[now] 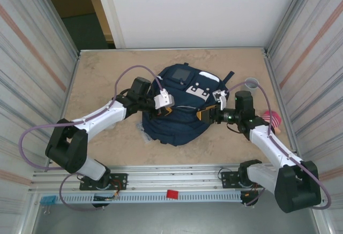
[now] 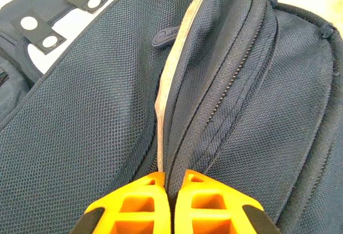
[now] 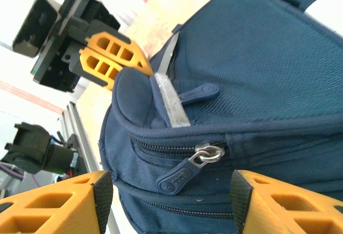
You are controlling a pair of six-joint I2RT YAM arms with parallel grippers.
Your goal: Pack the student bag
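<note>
Backpack (image 1: 179, 111), navy, lying at centre of worktop (image 1: 102, 73). Left hand (image 2: 170, 183): clamped tight on a fold of its fabric beside the pale stripe (image 2: 171, 78). Right hand (image 3: 171, 191): parted wide, fingers (image 3: 59, 204) either side of a blue zip pull (image 3: 185, 172).

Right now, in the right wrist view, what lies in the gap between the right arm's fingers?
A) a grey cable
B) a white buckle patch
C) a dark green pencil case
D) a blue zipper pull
D: the blue zipper pull of the student bag hangs between the open right fingers, and neither of them touches it.
</note>
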